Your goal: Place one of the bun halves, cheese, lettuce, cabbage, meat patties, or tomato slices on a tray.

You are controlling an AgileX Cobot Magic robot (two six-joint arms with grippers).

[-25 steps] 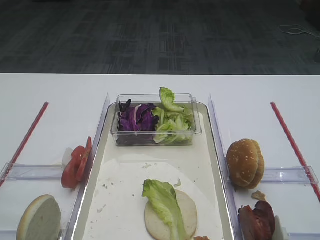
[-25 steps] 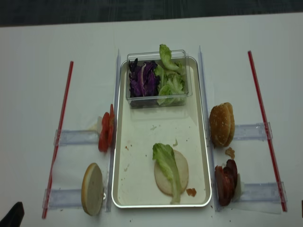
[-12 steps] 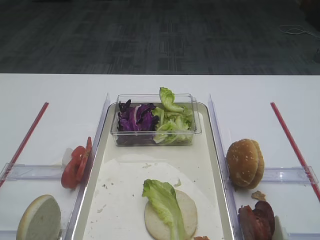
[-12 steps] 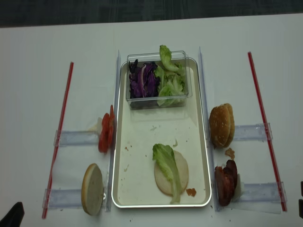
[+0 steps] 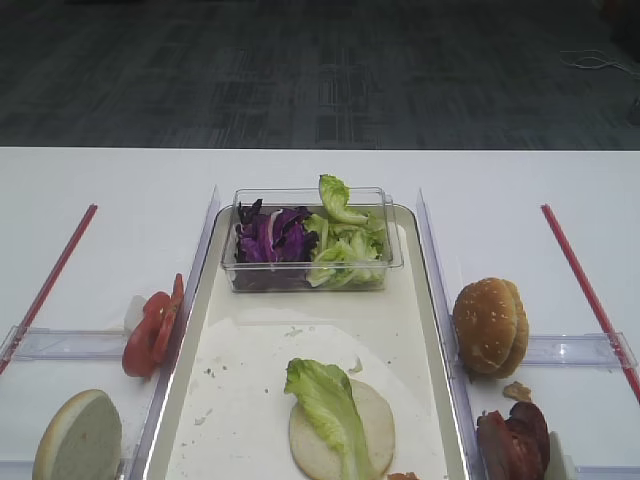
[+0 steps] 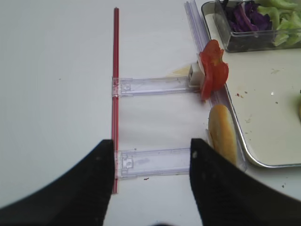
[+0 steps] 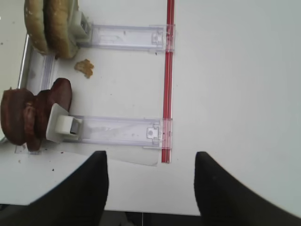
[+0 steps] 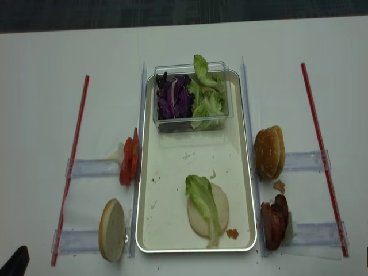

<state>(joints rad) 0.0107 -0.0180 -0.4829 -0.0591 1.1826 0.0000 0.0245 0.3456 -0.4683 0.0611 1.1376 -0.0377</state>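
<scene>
Along the bottom edge of the right wrist view, the right hand (image 7: 149,188) stands part open, both fingers dark and blurred, nothing between them, touching nothing. Left hand (image 6: 151,181), bottom of its own view: likewise part open and empty.

Up and left of the right hand, at mid-left frame, the meat patties (image 7: 33,113) stand on edge against a white holder. Judged: glossy, greasy, soft enough to tear at the rough rims; grip across the flat faces of the outermost patty, gently.

Tray (image 8: 150,172), centre of the overhead view: a cut bun half (image 8: 208,211) lies low centre, the lettuce (image 8: 201,198) draped over it. Tomato slices (image 8: 127,162) sit left of the tray, on the table (image 8: 46,86).
</scene>
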